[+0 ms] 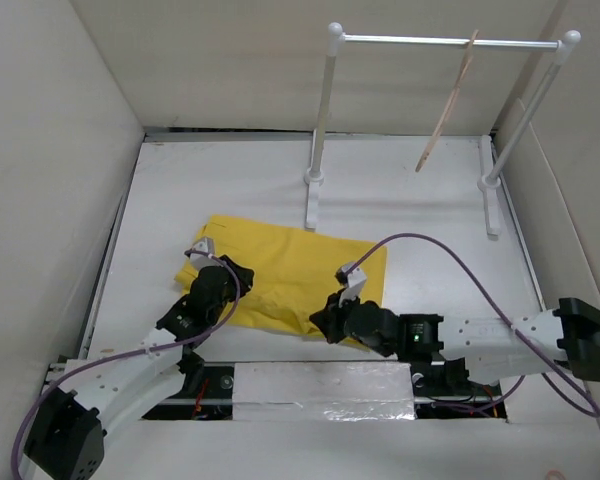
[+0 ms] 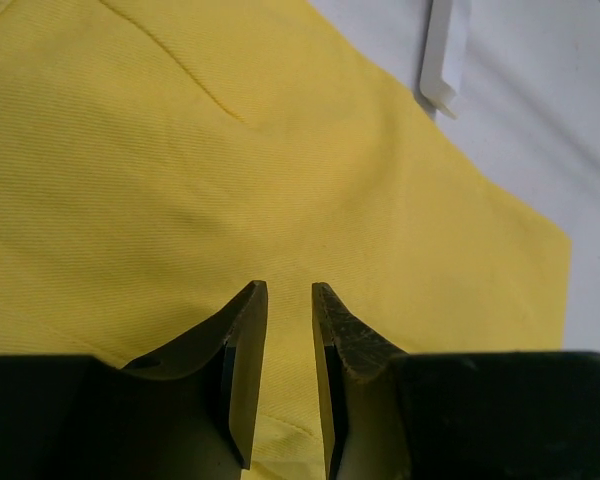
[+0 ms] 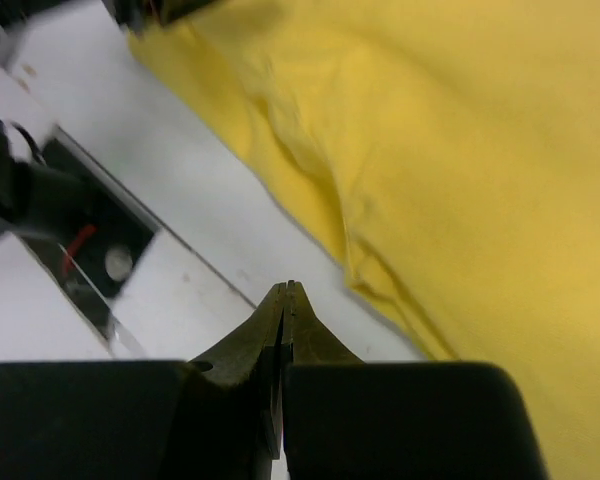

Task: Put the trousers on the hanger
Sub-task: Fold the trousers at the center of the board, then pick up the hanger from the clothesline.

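Note:
The yellow trousers (image 1: 290,275) lie folded flat on the white table, left of centre. The pale wooden hanger (image 1: 448,100) hangs by its hook from the white rail at the back right, far from both arms. My left gripper (image 1: 240,272) is low over the left part of the trousers (image 2: 230,150). Seen from the left wrist, that gripper (image 2: 289,290) is open by a narrow gap, with cloth below. My right gripper (image 1: 322,322) sits at the trousers' near edge. From the right wrist it (image 3: 288,285) is shut and empty, over bare table beside the cloth edge (image 3: 380,270).
The white rail (image 1: 440,41) stands on two posts (image 1: 320,130) at the back, one foot (image 2: 442,60) just behind the trousers. A dark slot with silver tape (image 1: 325,393) runs along the near edge. Beige walls enclose the table.

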`<state>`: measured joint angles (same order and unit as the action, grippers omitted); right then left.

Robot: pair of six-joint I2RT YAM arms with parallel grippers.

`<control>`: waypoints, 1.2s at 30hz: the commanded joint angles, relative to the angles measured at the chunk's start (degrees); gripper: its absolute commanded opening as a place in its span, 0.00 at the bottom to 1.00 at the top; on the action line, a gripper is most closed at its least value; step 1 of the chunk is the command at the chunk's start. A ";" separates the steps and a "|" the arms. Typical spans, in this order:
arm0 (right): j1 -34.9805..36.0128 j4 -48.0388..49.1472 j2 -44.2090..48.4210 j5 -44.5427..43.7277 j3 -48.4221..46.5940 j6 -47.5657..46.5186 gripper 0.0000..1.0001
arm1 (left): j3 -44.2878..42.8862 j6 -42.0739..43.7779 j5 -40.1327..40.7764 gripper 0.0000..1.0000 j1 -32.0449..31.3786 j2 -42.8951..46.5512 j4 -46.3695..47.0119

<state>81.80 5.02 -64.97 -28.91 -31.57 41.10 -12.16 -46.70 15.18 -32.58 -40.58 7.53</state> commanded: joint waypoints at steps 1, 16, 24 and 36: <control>-6.53 5.24 1.43 0.58 2.65 -4.36 0.00 | -2.78 1.00 -1.56 0.22 -1.17 1.29 2.83; -5.96 2.16 -3.52 0.63 4.33 0.21 0.00 | -10.51 7.32 -11.48 0.05 -3.37 -12.06 19.09; -11.82 -13.35 23.02 -11.78 -9.96 -16.56 0.48 | -12.98 11.97 -14.92 0.00 -5.38 -15.67 27.43; -42.66 -22.50 12.69 -23.74 -43.12 -34.15 0.46 | -11.57 15.94 -17.99 0.00 -6.97 -12.25 25.27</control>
<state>43.68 -12.88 -46.39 -48.45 -70.15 12.88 -23.22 -32.38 -1.67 -39.40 -54.96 31.00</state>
